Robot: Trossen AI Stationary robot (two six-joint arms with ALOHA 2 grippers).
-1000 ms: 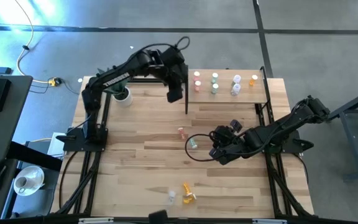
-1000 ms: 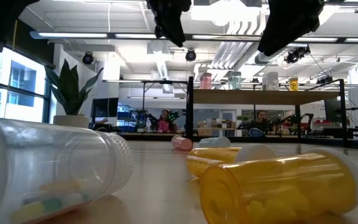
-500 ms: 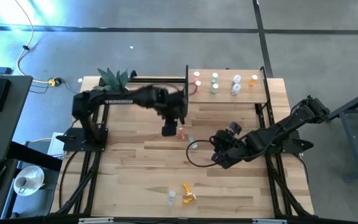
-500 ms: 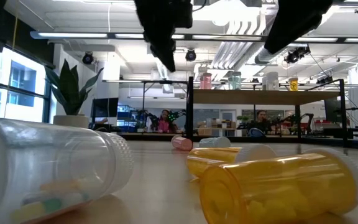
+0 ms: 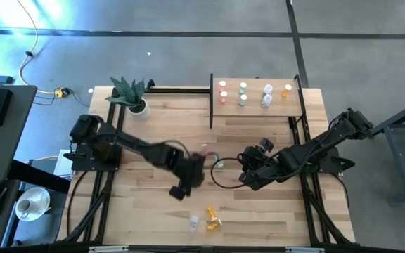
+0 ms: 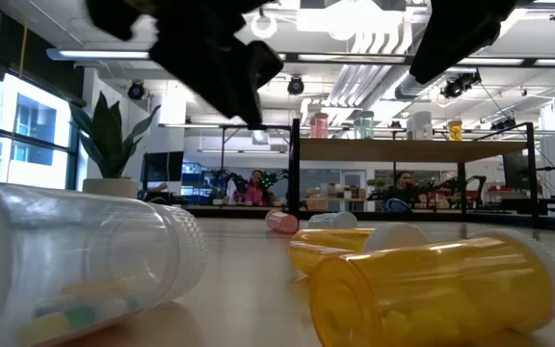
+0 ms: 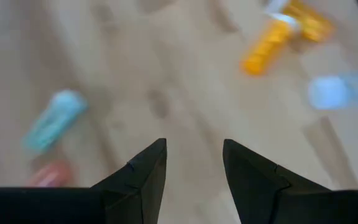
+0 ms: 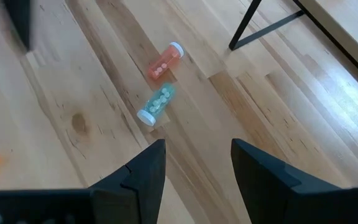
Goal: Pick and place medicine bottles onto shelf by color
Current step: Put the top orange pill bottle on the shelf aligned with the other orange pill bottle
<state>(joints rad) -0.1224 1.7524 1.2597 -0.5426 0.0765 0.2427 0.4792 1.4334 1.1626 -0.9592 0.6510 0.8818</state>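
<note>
The shelf (image 5: 255, 105) is seen in the upper centre-right of the high view, and seven bottles are already stood on it in four colour groups, from pink at its left end to an orange one at its right. Five bottles are left lying on the tabletop (image 5: 146, 211). A pink bottle (image 8: 164, 61) and a green bottle (image 8: 156, 104) lie close together near the middle of the high view; two orange bottles (image 5: 214, 218) and a clear bottle (image 5: 194, 223) lie at lower centre.

The left gripper (image 5: 182, 187) is shown low over the middle of the board, between those two clusters, with its fingers parted a moderate way and nothing held between them. In its wrist view the orange pair appears at upper right and the green bottle at left, so the target is judged to be undecided or just being approached. The right gripper (image 5: 252, 176) is held at centre-right of the high view, fingers apart and empty, near the pink and green pair.

For the step to be done well, one bottle should be singled out. The fingers should be brought down across its short width, not along its length, since a lying cylinder is likely to roll. The orange pair touch, so the outer one is best taken first, and the neighbour should not be nudged.
</note>
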